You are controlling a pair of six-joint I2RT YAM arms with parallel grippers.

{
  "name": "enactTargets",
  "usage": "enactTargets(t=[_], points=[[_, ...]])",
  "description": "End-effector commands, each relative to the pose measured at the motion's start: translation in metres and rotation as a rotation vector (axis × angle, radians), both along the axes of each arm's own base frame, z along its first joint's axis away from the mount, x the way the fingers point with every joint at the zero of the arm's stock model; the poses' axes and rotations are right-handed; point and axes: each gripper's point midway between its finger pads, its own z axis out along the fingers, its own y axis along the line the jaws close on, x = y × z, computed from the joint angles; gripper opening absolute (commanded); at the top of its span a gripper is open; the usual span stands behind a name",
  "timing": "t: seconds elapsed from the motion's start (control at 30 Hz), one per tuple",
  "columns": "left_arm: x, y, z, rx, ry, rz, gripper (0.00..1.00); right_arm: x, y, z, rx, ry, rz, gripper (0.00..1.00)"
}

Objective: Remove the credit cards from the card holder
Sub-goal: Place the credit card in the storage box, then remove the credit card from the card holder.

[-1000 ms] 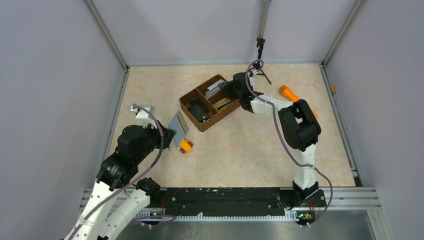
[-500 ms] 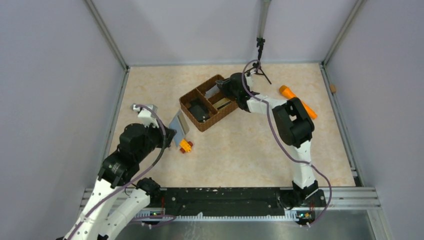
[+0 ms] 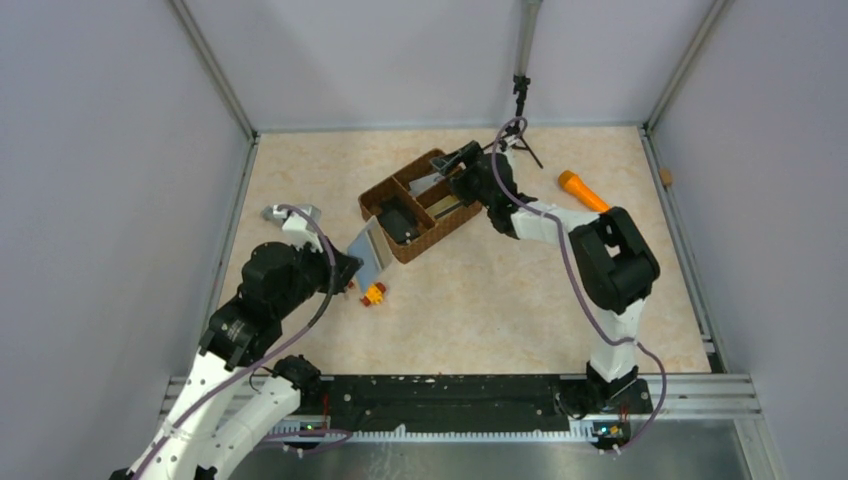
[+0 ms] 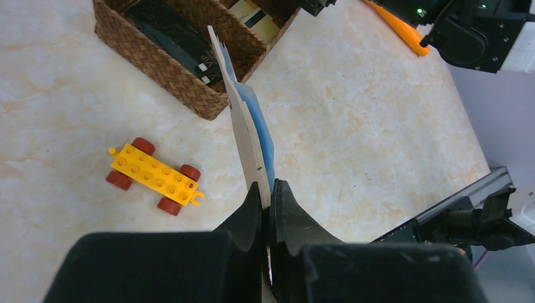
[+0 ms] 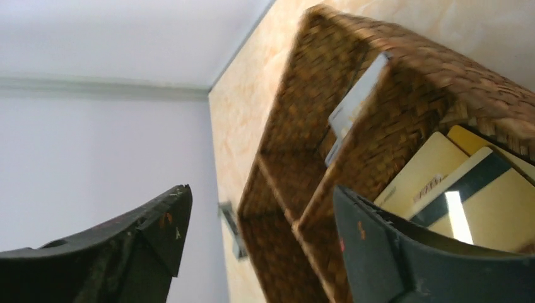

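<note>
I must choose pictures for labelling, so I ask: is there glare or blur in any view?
Right wrist view: a bright glare strip lies on one of the credit cards, and the open right hand looks soft and dark. Left wrist view: the left hand is dark and soft, the card holder sharp. Top view: even light, soft shadows.

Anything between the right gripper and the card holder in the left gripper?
Yes: the wicker tray lies between the open right gripper and the card holder pinched by the left gripper. Nothing else does.
</note>
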Motion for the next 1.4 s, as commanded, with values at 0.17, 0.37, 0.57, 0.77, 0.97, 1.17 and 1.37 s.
enactTargets(t=[0.17,0.37,0.57,0.77,0.97,1.17,1.37], points=[[0.004,-0.033,0.019,-0.165,-0.045,-0.11,0.0,-0.101,0.0,0.118,-0.122,-0.477,0.387,0.92],[-0.005,-0.049,0.029,-0.259,-0.07,-0.201,0.0,-0.158,-0.004,0.122,-0.133,-0.525,0.575,0.93],[-0.013,-0.062,0.038,-0.344,-0.089,-0.28,0.0,-0.203,-0.016,0.129,-0.124,-0.597,0.678,0.93],[-0.023,-0.071,0.044,-0.417,-0.104,-0.349,0.0,-0.229,-0.035,0.123,-0.176,-0.601,0.682,0.94],[-0.028,-0.071,0.048,-0.426,-0.121,-0.372,0.0,-0.249,-0.047,0.121,-0.164,-0.589,0.682,0.94],[-0.032,-0.074,0.05,-0.438,-0.116,-0.398,0.0,-0.26,-0.051,0.113,-0.152,-0.575,0.699,0.94],[-0.037,-0.075,0.052,-0.463,-0.119,-0.414,0.0,-0.271,-0.053,0.108,-0.14,-0.564,0.734,0.93]])
